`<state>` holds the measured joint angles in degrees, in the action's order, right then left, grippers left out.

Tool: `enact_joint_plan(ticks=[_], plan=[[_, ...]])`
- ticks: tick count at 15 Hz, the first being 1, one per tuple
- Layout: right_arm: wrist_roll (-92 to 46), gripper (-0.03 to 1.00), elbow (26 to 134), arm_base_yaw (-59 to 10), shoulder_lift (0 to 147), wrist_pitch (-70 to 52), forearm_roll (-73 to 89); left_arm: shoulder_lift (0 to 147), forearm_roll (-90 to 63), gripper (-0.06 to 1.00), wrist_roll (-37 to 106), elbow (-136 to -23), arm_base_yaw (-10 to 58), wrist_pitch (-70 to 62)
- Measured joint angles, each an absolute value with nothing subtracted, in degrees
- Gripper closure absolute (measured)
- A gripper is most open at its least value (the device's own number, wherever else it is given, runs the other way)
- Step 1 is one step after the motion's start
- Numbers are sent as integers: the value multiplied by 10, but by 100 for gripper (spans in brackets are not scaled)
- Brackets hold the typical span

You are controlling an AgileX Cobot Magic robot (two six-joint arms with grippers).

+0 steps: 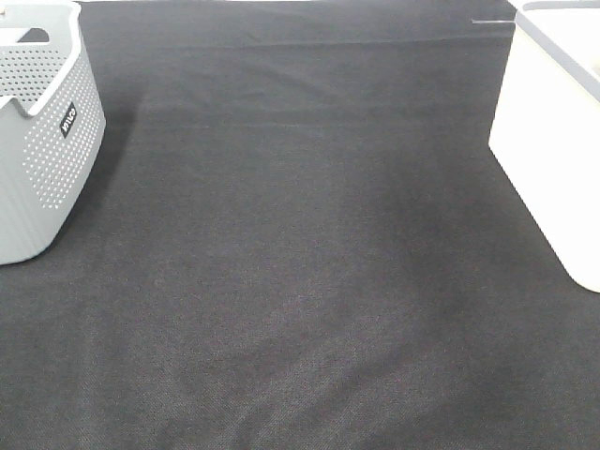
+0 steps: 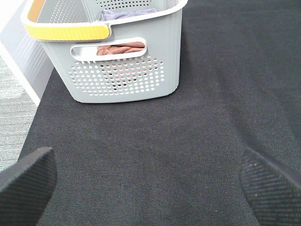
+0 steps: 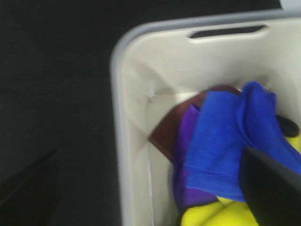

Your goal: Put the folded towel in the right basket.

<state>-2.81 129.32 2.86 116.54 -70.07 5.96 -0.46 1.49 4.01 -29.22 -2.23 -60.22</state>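
In the right wrist view a blue folded towel (image 3: 225, 146) lies inside the white right basket (image 3: 136, 94), on top of purple, brown and yellow towels. My right gripper (image 3: 150, 188) hangs over the basket's rim with its jaws wide apart. One fingertip (image 3: 270, 186) is just above the blue towel and the other is outside the basket wall; the view is blurred. My left gripper (image 2: 150, 188) is open and empty above the black cloth, near the grey basket (image 2: 122, 80). Neither gripper shows in the exterior high view, where the white basket (image 1: 553, 141) stands at the right edge.
The grey perforated basket (image 1: 42, 141) with a yellow handle (image 2: 66, 32) stands at the far left and holds a brown towel (image 2: 120, 48) and a greyish one. A black cloth (image 1: 300, 281) covers the table between the baskets. The table's left edge (image 2: 33, 117) lies beside the grey basket.
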Motion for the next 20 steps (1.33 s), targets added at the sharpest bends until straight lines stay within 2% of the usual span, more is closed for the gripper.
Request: enact_joint_plan(ticks=[3,5,8,9,10,12,14,17,20], plan=[[-29,1,1272,4,1118,-698,52,-5,15,-5,40,-292,-22,-602],[-25,1,1184,5,1041,-695,42,-5,15,-5,40,-292,-22,-602],[-13,1,955,5,858,-693,42,-5,15,-5,40,-292,-22,-602],[-13,1,814,5,737,-674,41,-5,15,-5,40,-292,-22,-602],[-13,1,722,5,672,-652,41,-5,15,-5,40,-292,-22,-602],[-15,1,585,5,546,-632,41,-5,15,-5,40,-292,-22,-602],[-15,1,438,5,339,-633,41,-5,15,-5,40,-292,-22,-602],[-15,1,351,5,151,-639,39,-5,15,-5,40,-292,-22,-602],[-15,1,292,5,56,-659,39,-5,15,-5,40,-292,-22,-602]])
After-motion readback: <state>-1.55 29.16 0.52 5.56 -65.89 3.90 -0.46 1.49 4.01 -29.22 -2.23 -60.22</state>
